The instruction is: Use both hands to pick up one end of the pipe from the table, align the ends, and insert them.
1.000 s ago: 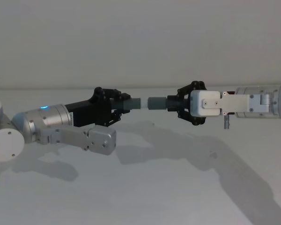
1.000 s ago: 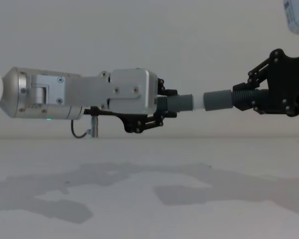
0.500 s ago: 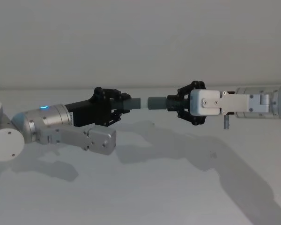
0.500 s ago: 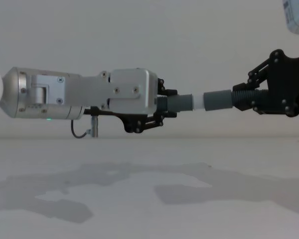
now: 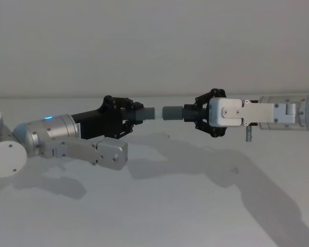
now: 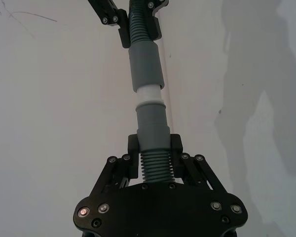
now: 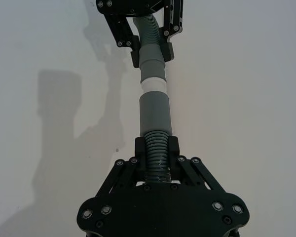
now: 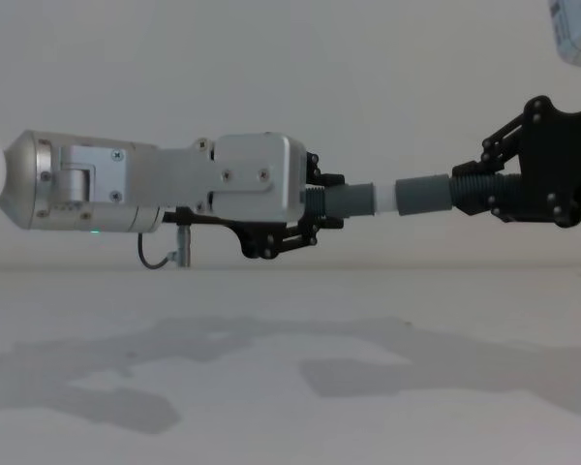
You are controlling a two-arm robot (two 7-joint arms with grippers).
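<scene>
Left end effector [image 5: 124,117]: clamped on plug piece [image 5: 143,114], above the counter [image 5: 175,206].
Right end effector [image 5: 195,114]: clamped on socket piece [image 5: 173,112].
Ends: in line, whitish tip [image 6: 149,94] entering socket mouth [image 6: 147,85].

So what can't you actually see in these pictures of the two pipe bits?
- How deep the plug sits: the socket wall covers it, left wrist view.
- Each piece's back end: hidden inside the left gripper and right gripper, wrist views.
- The right arm's far part: cut off by the head view's right edge.
</scene>
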